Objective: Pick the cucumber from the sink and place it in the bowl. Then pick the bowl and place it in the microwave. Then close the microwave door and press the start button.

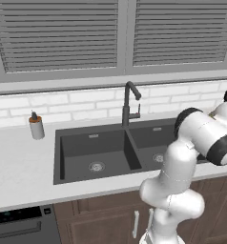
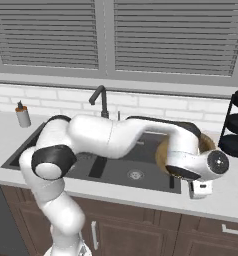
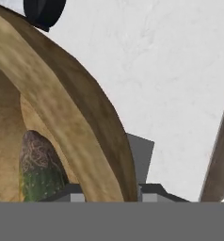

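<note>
Over counter right of sink (image 1: 94,152): arm bent low, fingers (image 3: 76,193) clamping bowl (image 3: 76,108) rim.

From my remote seat, the bowl (image 3: 62,108) sits on the white tabletop (image 3: 170,70) just right of the sink (image 1: 96,152), and the arm's wrist hangs directly over it, blocking any approach from above. The pincer (image 3: 109,194) straddles the bowl's rim, one finger inside and one outside; inside, the cucumber (image 3: 38,172) lies close beside the inner finger, leaving little room there. Beyond the bowl, open tabletop runs clear until a black tiered stand (image 2: 237,125) at the far right. The tall faucet (image 1: 130,102) rises behind the basin divider. The left basin looks open, though I cannot see the right basin fully behind the arm.
</note>
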Motion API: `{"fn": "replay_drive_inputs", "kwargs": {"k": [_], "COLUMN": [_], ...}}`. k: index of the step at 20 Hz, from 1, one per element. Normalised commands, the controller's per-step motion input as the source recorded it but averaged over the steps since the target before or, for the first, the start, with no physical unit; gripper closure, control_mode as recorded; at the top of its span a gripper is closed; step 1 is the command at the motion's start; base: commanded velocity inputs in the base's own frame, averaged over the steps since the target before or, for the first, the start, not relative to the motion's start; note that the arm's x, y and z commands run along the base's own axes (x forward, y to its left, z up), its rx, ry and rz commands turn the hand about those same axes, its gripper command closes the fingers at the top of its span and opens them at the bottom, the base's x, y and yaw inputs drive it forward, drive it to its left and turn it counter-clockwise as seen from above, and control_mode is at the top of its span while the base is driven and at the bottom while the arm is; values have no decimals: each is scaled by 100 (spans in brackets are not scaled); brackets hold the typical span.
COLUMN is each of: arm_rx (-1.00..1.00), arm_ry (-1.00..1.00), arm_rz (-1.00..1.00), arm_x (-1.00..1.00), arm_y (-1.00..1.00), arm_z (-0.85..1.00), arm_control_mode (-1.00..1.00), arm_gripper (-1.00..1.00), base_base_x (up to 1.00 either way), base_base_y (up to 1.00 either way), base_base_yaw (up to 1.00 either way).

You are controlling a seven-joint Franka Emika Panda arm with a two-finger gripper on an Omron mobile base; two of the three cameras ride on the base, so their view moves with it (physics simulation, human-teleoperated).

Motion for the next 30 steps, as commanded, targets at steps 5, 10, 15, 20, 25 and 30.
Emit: {"fn": "replay_drive_inputs", "kwargs": {"k": [5, 10, 15, 20, 25, 30], "arm_rx": [-2, 0, 0, 7, 1, 27], "arm_ry": [22, 20, 16, 11, 0, 1], "arm_rz": [0, 0, 0, 0, 1, 2], "arm_x": [-21, -58, -56, -30, -4, 0], "arm_y": [68, 47, 63, 7, 2, 2], "arm_z": [87, 65, 47, 65, -13, -7], "arm_control_mode": [-100, -100, -100, -100, -100, -100], "arm_gripper": [100, 100, 100, 100, 100, 100], "base_base_x": [0, 0, 0, 0, 0, 0], "base_base_y": [0, 0, 0, 0, 0, 0], "base_base_yaw": [0, 0, 0, 0, 0, 0]}}
